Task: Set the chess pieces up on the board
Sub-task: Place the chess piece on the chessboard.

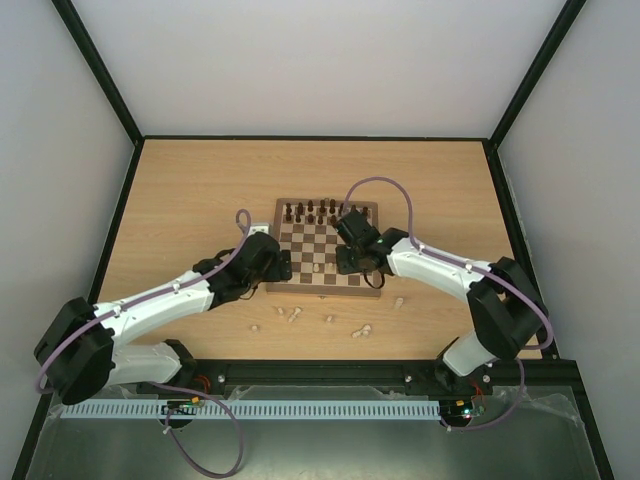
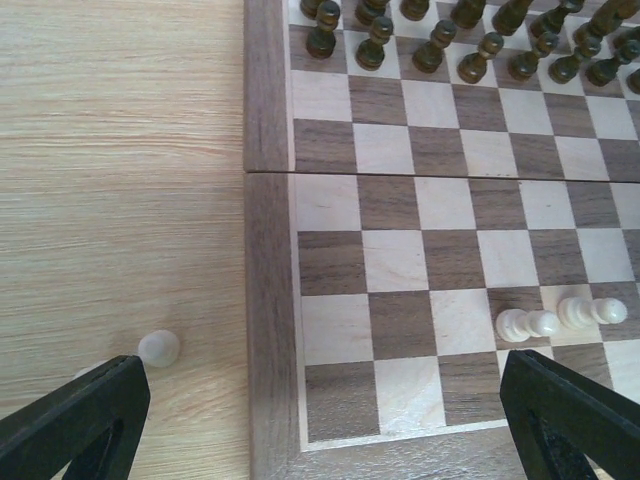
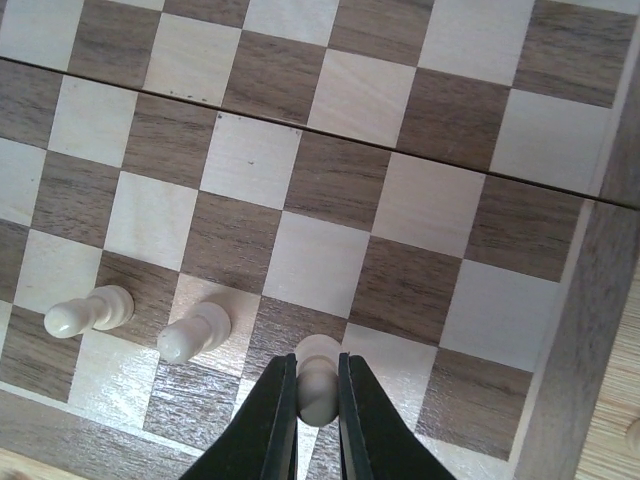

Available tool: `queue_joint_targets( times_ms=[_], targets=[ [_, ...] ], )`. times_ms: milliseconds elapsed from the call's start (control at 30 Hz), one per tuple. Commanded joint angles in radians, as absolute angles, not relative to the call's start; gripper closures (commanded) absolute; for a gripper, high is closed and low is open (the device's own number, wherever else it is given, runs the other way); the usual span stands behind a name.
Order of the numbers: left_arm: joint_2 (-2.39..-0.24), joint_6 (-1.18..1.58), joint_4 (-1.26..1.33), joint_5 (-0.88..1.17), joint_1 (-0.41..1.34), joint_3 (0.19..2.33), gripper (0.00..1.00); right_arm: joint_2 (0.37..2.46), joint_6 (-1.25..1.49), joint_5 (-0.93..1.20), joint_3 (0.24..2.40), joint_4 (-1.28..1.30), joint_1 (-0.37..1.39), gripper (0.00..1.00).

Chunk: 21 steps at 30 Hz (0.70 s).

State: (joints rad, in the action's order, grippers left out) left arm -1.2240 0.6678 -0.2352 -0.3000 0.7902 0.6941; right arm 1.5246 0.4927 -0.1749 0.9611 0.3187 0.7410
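Two pawns point(image 3: 90, 312) set; my right gripper point(image 3: 312, 400) pinching third pawn point(image 3: 318, 362); left gripper point(image 2: 320, 420) spread, empty. Other chess pieces point(image 1: 292, 314) loose at 6 o'clock of board point(image 1: 300, 245).

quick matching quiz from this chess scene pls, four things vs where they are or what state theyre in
1. left fingers
2. right fingers
3. dark brown pieces
4. loose cream pieces

A. shut on a cream pawn
B. on the far rows of the board
C. wide open, empty
D. on the table, off the board's near edge

Pairs: 1-C, 2-A, 3-B, 4-D
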Motion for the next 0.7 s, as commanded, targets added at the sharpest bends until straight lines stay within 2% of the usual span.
queue_joint_targets(
  times_ms=[0,467,667],
  targets=[
    [-1.201,0.685,-0.268,-0.324,0.77,0.674,0.01,1.564,0.474,-0.173,1.001,0.371,0.76,0.93],
    [-1.201,0.689,-0.264,-0.321,0.728,0.642,0.01,1.624,0.469,-0.167,1.024,0.377,0.785,0.92],
    [-1.21,0.687,-0.256,-0.316,0.721,0.637,0.01,1.625,0.471,-0.167,1.024,0.386,0.79,0.87]
  ],
)
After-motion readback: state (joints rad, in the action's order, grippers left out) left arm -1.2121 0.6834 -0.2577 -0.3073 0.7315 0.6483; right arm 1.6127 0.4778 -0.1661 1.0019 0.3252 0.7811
